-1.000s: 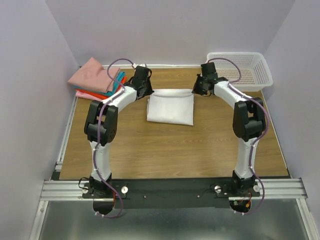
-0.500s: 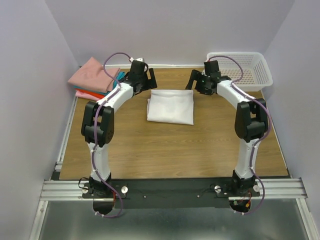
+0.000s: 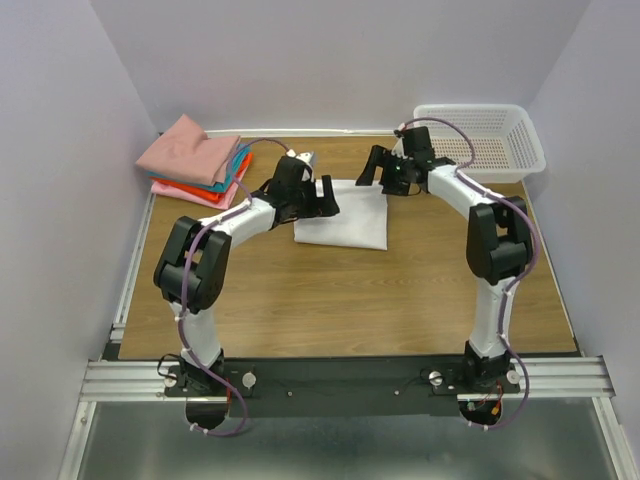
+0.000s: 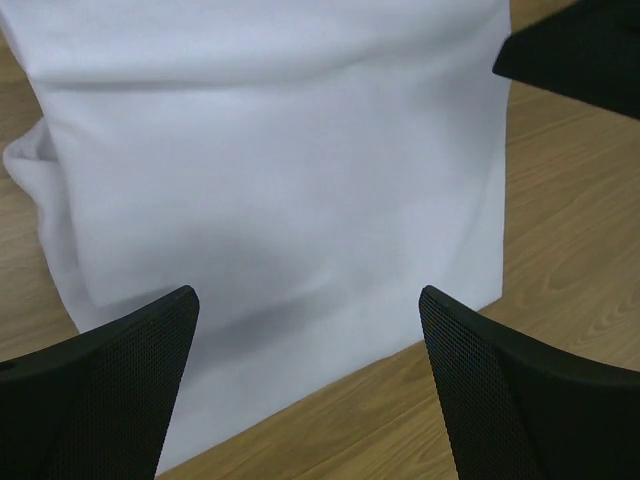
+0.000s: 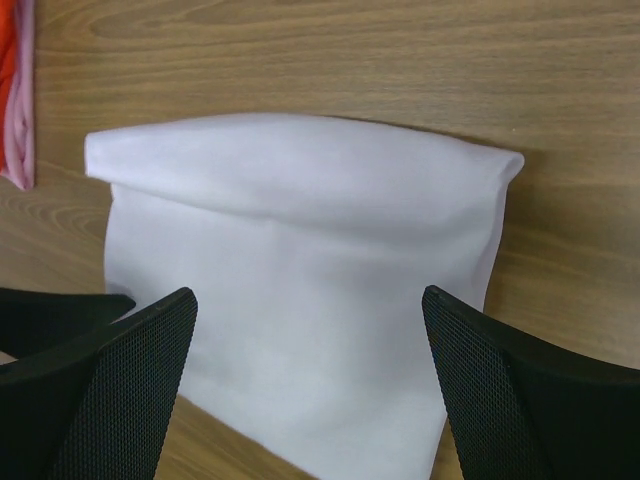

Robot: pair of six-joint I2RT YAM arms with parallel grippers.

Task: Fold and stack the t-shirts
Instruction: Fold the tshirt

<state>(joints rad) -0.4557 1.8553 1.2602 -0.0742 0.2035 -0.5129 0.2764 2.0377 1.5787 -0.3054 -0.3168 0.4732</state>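
Spanning the view, table [image 3: 350,290]: wooden top; both arms reach from its near edge toward the far half.
basket [image 3: 530,160]: white perforated plastic, at the far right corner of the table. Its perforated bottom shows and I see no cloth on it. The right arm's cable crosses in front of its left rim.
stack [image 3: 190,155]: folded shirts at the far left corner. A dusty pink one is on top, with teal, orange-red and light pink edges under it. Its orange-red and pink edge also shows at the left border of the right wrist view [image 5: 10,90].
white shirt [image 3: 350,215]: folded to a rectangle and lying flat on the table in the far middle, between the two grippers, well apart from the stack and the basket. The folded edge is rounded and smooth in the right wrist view [image 5: 300,260]; a soft crease runs across it in the left wrist view [image 4: 280,180].
left gripper [image 3: 322,197]: over the left part of the white shirt.
left fingers [image 4: 100,390]: spread wide with the cloth under the gap between them; they pinch nothing. I cannot tell if the tips touch the cloth.
right gripper [image 3: 380,168]: at the far edge of the white shirt, toward its right corner.
right fingers [image 5: 520,390]: spread wide, with the shirt seen between them and nothing held. Contact with the cloth is unclear.
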